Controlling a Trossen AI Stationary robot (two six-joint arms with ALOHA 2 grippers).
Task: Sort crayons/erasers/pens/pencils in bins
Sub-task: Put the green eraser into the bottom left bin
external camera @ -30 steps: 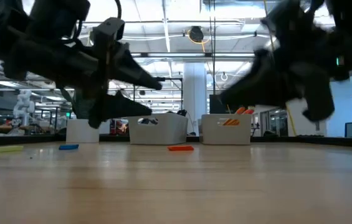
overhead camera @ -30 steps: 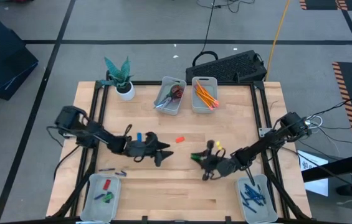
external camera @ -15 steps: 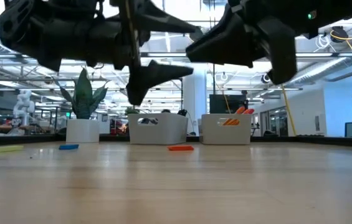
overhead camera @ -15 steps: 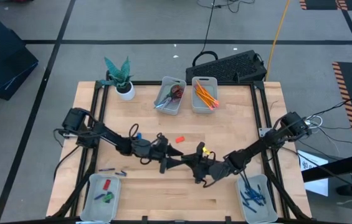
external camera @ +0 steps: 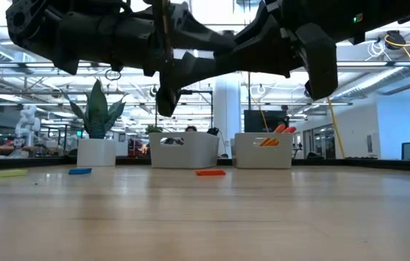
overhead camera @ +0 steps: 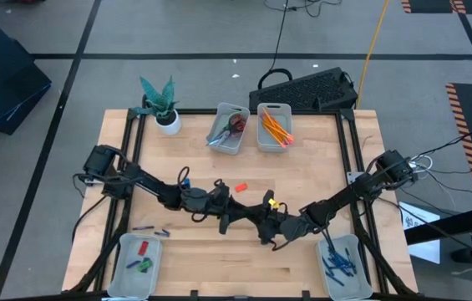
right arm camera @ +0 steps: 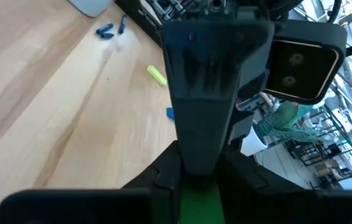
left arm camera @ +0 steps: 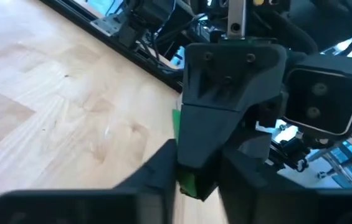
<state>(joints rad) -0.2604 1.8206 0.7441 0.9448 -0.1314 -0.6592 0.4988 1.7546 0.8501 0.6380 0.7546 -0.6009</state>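
- We see both arms meeting nose to nose over the mid table, held up off the wood in the low view.
- Left gripper (overhead camera: 229, 212) sits just left of centre; right gripper (overhead camera: 256, 219) faces it, tips touching or nearly so.
- Between them is a green eraser (left arm camera: 187, 182). In the right wrist view the same green block (right arm camera: 200, 202) lies betw. the right fingers (right arm camera: 165, 176), so the right gripper is clamped on it.
- Left wrist view shows the left fingers (left arm camera: 157, 168) either side of the right gripper's tip and the green block; we can't tell if they're pressing on it or just around it.
- Red eraser (overhead camera: 240, 187) lies loose on the table, just behind the left gripper; also seen in the low view (external camera: 210, 172).
- Blue eraser (external camera: 80, 171) and a yellow piece (external camera: 3, 173) lie on the table in the low view; in the high view the blue one is mostly hidden by the left arm.
- Crayons (overhead camera: 151, 229): few short bluish sticks near the front-left bin.
- Front-left bin (overhead camera: 124, 251) holds a red eraser plus green and blue bits.
- Front-right bin (overhead camera: 352, 247) holds the dark blue crayons (overhead camera: 336, 262).
- Back-right bin (overhead camera: 286, 110) holds the orange pencils (overhead camera: 275, 127).
- Back-left bin (overhead camera: 221, 111) next to it holds pens (overhead camera: 228, 130).
- Plant pot (overhead camera: 167, 122) stands at the back left, well apart from the grippers.
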